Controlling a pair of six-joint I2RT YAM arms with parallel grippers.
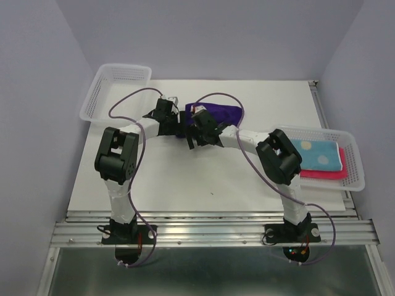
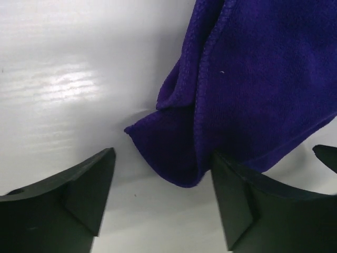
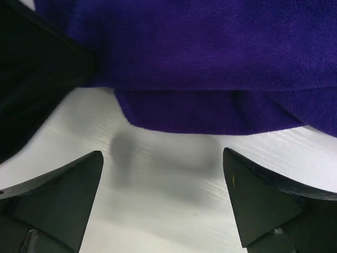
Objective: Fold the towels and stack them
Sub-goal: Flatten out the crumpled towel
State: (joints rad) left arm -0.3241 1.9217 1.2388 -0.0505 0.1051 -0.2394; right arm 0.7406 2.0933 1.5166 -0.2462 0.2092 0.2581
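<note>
The purple towel (image 2: 253,79) is lying on the bench (image 2: 63,79). The left tool (image 2: 163,158) and right tool (image 3: 163,158) are hanging by it, fingers apart.

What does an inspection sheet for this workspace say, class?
Surface: white table.
Job's things: purple towel mid-table, loosely folded; blue towel on pink towel in right basket.
Clutter: left basket at far left corner.
Grippers: left gripper and right gripper open, at the purple towel's edge.
Cables: purple cables hang in loose loops.
Surroundings: pale walls on three sides.
</note>
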